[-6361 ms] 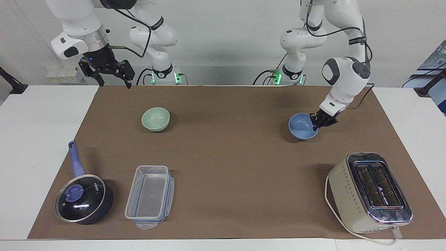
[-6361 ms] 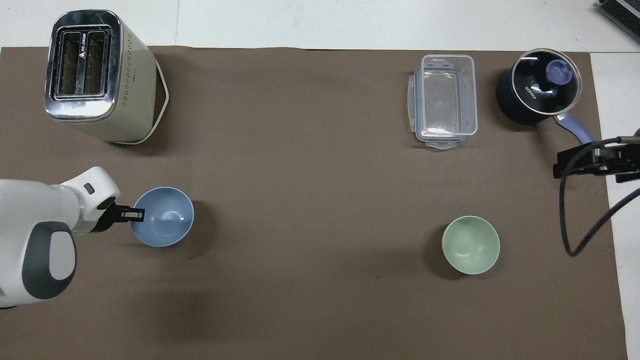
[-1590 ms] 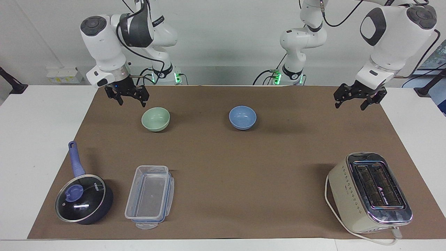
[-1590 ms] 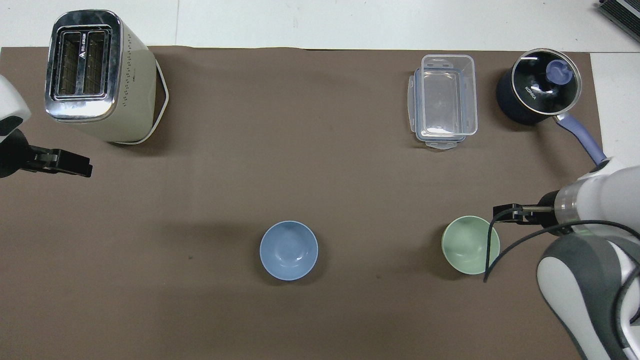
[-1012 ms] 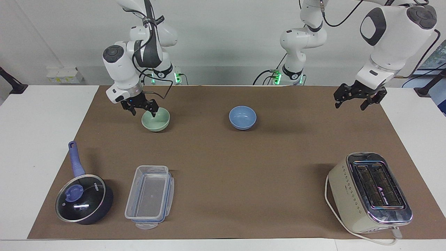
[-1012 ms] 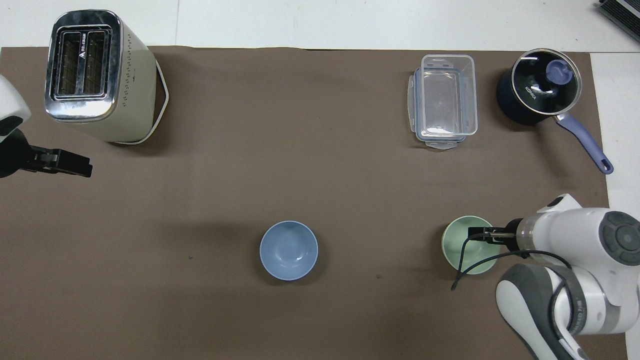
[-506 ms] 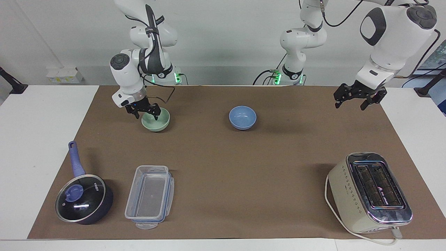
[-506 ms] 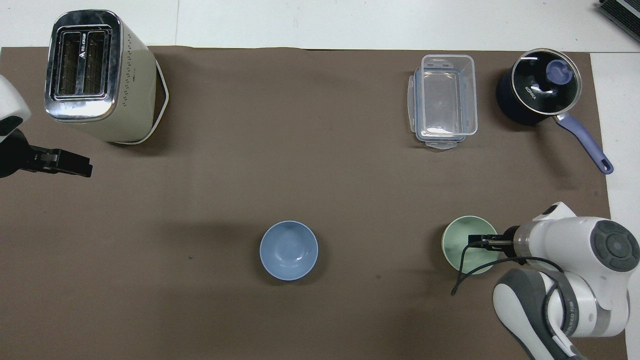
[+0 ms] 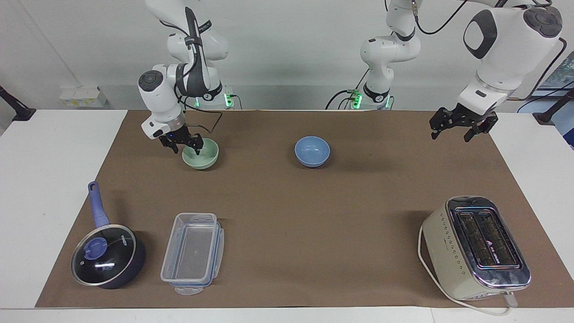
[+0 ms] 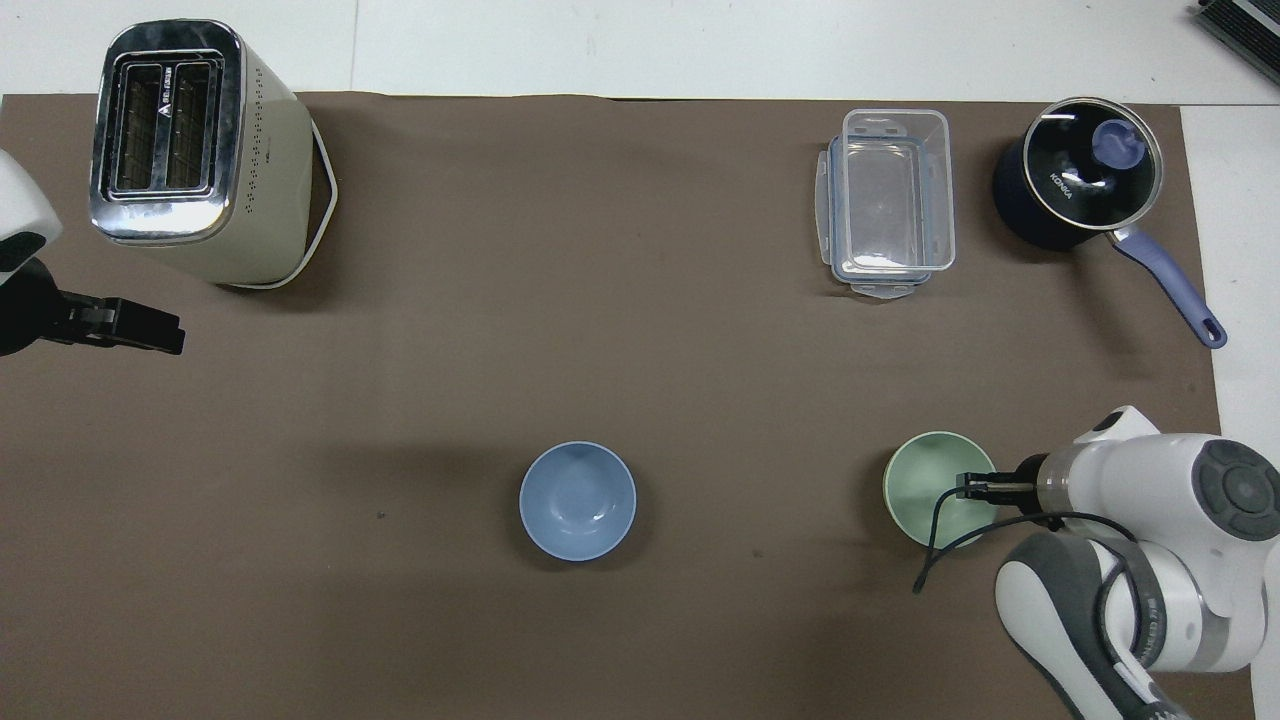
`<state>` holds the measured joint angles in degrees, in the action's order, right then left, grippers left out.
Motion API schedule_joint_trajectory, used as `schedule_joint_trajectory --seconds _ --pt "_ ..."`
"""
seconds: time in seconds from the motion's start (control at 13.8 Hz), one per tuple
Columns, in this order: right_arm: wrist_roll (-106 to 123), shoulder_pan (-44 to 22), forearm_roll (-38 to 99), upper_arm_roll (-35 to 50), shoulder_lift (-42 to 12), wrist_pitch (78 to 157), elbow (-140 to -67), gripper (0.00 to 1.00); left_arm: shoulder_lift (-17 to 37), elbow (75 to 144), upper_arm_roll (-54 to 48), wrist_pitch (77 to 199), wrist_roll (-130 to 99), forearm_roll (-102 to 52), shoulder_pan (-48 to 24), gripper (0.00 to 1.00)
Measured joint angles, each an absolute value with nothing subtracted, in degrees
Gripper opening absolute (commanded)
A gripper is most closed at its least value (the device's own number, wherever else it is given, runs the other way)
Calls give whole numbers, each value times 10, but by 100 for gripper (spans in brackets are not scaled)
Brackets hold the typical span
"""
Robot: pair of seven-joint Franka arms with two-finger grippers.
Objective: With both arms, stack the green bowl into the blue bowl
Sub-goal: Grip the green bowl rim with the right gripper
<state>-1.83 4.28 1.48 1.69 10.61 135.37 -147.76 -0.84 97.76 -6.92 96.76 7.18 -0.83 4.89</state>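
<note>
**Mia:** Where is the small round pale green bowl (image 9: 205,159)?

**Ben:** It sits on the brown mat (image 9: 314,211), close to the robots, toward the right arm's end of the table. It is empty and stands the right way up.

**Mia:** And the small round soft-blue bowl (image 9: 312,152)?

**Ben:** It is on the mat too, near the middle of the table. It is beside the green bowl but well apart from it, and about as near to the robots. Nothing is in it.

**Mia:** What does the right gripper (image 9: 184,144) do?

**Ben:** It is low down at the rim of the green bowl, on the side toward the right arm's end. It is partly open, not yet pinching the rim. I cannot tell if it is closing.

**Mia:** And the left gripper (image 9: 458,130)?

**Ben:** It hangs up in the air over the edge of the mat at the left arm's end. It is spread wide and holds nothing. That arm waits.

**Mia:** What else is there?

**Ben:** A cream and silver toaster (image 9: 475,246) stands farther from the robots, at the left arm's end. A dark blue pan with a glass lid (image 9: 107,256) and a clear plastic box (image 9: 193,253) sit side by side at the right arm's end, farther from the robots than the green bowl.
</note>
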Motion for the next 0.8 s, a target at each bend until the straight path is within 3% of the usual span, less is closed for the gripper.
schedule_joint_trajectory --seconds 0.07,0.22,0.8 --pt "-18 43 15 17 106 1352 -1478 28 -8 978 -69 968 72 -8 49 100" --pt "-18 43 15 17 106 1351 -1479 0 -8 978 -69 968 72 -8 49 100" --pt "-19 39 28 21 118 1279 -1447 0 -8 978 -69 968 72 -8 49 100"
